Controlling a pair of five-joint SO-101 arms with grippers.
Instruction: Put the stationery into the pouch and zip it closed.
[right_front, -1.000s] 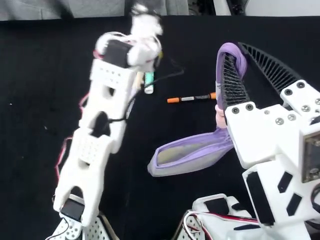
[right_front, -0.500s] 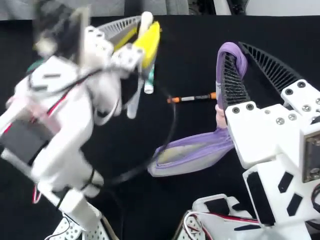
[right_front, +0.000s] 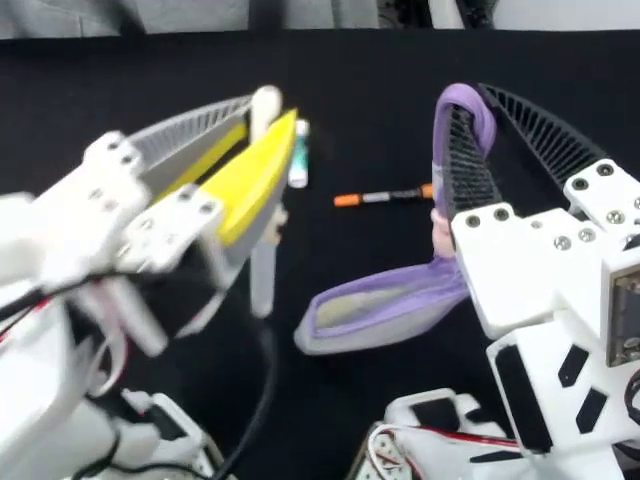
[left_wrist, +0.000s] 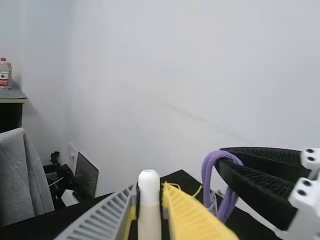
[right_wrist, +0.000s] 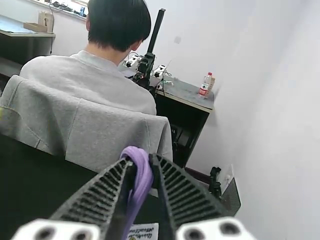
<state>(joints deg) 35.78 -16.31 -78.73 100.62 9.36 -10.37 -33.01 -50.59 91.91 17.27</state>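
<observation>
The left pincer (right_front: 270, 110) hangs high over the black bench (right_front: 80, 90), its grey and yellow fingers clamped on a white stick (left_wrist: 148, 196). The stick's long axis runs across the fingers and its rounded tip pokes out past their ends, toward the far side of the bench. The right pincer (right_front: 468, 100) is pinched on one end of the purple pouch (right_front: 375, 300) and holds that end up. The rest of the pouch slopes down to the bench with its mouth gaping upward. An orange-tipped pen (right_front: 385, 197) lies crosswise on the bench, one end by the raised pouch fabric. A short white-and-green stick (right_front: 298, 160) lies pointing toward the far edge.
</observation>
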